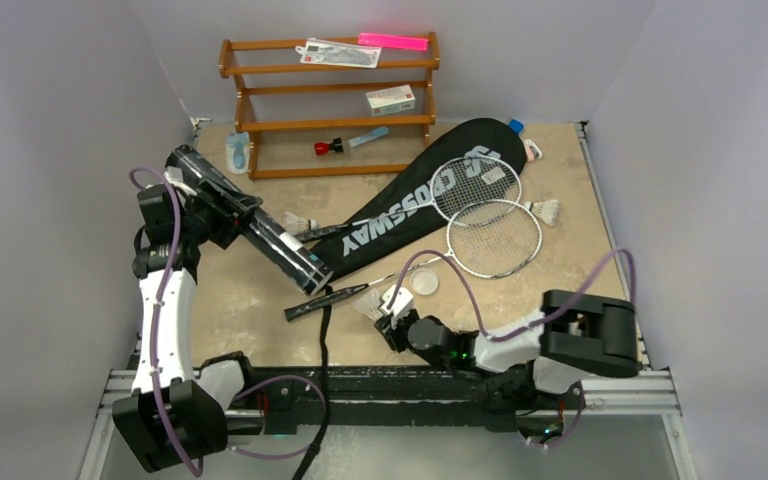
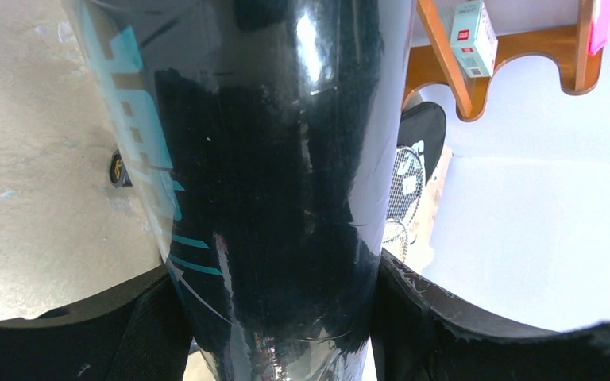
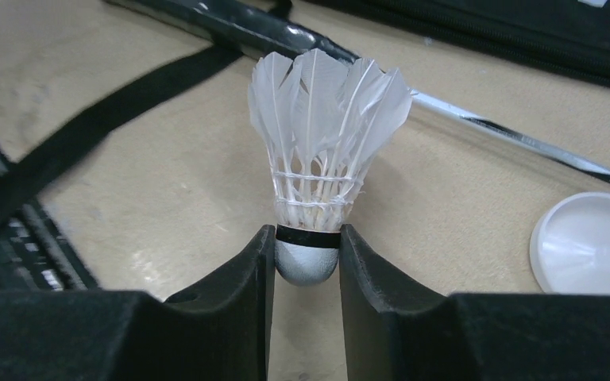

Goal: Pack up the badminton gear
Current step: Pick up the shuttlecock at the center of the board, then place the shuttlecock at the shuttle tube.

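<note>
Badminton gear lies spread over the tan table [image 1: 250,320]: the black bag [image 1: 430,195] lettered CROSSWAY slants from the centre toward 1 o'clock, and the two rackets [image 1: 494,238] rest with heads overlapping at 2 o'clock, the farther head on the bag. The left gripper [image 1: 243,218], at 9 o'clock, has its jaws clamped on the dark tube [image 1: 290,255], which slants from 10 o'clock toward the centre; the left wrist view shows the glossy tube filling the gap between the black fingers [image 2: 111,325]. The right gripper [image 1: 392,318], at 6 o'clock, pinches a shuttlecock [image 1: 372,303] by its rounded base, feathers pointing away from the wrist; in the right wrist view the pads [image 3: 238,278] press on either side of that base, a racket shaft [image 3: 484,123] runs behind it and a white round lid [image 3: 588,238] lies at 3 o'clock. A second shuttlecock [image 1: 302,222] lies just beside the bag at its 9 o'clock, a third [image 1: 545,211] at 3 o'clock of the racket heads. The wooden rack [image 1: 330,124] stands at 12 o'clock.
</note>
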{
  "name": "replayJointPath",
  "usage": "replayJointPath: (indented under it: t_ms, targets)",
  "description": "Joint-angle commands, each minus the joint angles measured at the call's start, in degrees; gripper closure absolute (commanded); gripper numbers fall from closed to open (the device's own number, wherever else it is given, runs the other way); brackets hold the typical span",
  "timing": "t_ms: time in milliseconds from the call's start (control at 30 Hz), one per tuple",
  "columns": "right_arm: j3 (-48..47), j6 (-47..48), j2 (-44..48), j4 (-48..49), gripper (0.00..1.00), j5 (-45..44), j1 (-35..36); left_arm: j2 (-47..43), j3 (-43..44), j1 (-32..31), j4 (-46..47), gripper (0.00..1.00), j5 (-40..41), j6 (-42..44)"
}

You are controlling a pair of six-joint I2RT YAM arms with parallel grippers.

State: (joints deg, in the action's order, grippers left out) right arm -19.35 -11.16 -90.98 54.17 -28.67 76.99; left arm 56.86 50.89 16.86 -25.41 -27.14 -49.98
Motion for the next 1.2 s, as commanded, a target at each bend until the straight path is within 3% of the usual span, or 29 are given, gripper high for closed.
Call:
replayJointPath:
  t_ms: [0,167,500,667,1167]
  targets:
    - [0.3,-3.3,10.4,-9.2,0.73,4.9,0.3,2.0,-2.2,0.5,5.1,0.53,-4.3,-1.9]
    - [-2.4,-4.6,20.5,-23.5,0.74,6.4,0.2,5.4,-5.5,0.5,9.4,0.53,-9.3,-5.7]
    - [-2.8,-2.5,33.2,-27.0,0.74,13.3,0.2,10.1,-12.6,0.5,15.9,0.54,-14.3,-14.3]
    - [-5.0,0.0,34.6,-27.3,0.74,21.7,0.3,10.3,-14.7,0.5,16.3,0.54,-13.6,-15.1]
    - [-8.3,1.1,34.5,-25.2,0.74,24.0,0.3,11.3,-16.2,0.5,16.3,0.54,-15.4,-13.7]
